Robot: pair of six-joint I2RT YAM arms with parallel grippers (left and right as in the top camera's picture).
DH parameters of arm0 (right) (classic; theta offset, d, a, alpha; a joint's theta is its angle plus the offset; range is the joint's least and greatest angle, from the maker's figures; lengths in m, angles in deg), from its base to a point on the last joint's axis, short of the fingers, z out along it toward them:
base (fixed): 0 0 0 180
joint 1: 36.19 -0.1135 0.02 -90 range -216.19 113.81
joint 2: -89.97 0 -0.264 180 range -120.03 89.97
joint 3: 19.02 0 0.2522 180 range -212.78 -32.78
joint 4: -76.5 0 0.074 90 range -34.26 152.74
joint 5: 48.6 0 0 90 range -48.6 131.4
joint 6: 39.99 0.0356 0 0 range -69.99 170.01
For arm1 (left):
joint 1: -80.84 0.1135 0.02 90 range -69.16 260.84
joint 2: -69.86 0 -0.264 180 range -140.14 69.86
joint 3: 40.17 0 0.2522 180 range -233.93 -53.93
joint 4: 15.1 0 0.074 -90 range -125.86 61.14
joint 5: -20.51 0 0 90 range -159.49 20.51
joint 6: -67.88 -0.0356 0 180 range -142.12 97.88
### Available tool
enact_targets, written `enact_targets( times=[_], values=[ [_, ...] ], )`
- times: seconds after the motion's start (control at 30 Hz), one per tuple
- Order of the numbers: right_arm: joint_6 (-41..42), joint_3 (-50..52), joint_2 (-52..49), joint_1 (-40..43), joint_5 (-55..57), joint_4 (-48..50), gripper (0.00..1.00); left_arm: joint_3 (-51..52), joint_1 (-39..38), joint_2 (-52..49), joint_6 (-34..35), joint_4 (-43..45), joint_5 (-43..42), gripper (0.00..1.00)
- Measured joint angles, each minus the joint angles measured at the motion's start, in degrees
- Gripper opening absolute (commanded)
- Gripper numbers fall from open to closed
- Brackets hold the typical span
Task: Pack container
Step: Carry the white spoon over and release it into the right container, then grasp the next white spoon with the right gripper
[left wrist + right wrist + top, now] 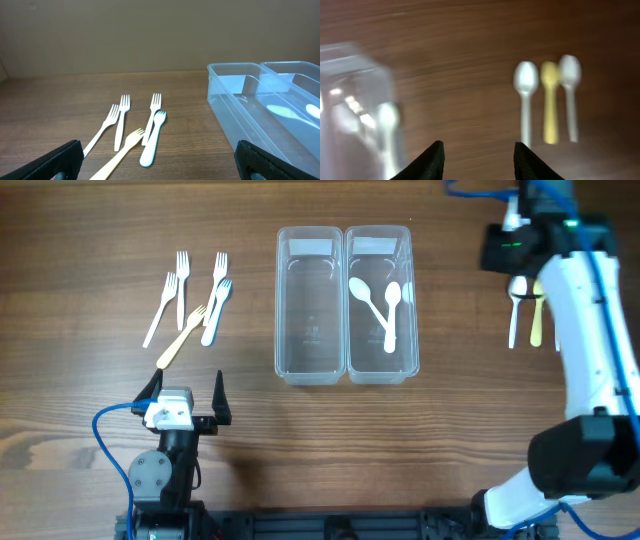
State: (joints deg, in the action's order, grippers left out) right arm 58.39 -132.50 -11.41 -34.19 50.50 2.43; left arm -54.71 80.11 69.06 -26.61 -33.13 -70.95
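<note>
Pose: right gripper [478, 155] reached out above three spoons [550, 95], jaws apart, empty; left gripper [190, 388] low, facing forks [131, 131], jaws likewise apart.

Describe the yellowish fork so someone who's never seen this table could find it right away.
Left of the two clear containers in the middle of the table lies a cluster of five forks. The yellowish fork lies slanted, nearest the left gripper; its neighbours are white or light blue.
</note>
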Motion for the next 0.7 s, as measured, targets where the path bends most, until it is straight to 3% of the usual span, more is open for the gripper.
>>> enact_targets(
  times=[0.27,0.7],
  values=[
    [-3.1,2.2,-3.9,7.1,0.2,6.0,0.43,0.0,0.0,0.0,0.0,0.0,0.0,1.0],
    [-4.9,3.0,-17.2,11.3,0.4,9.2,0.43,0.0,0.0,0.0,0.0,0.0,0.0,1.0]
  ],
)
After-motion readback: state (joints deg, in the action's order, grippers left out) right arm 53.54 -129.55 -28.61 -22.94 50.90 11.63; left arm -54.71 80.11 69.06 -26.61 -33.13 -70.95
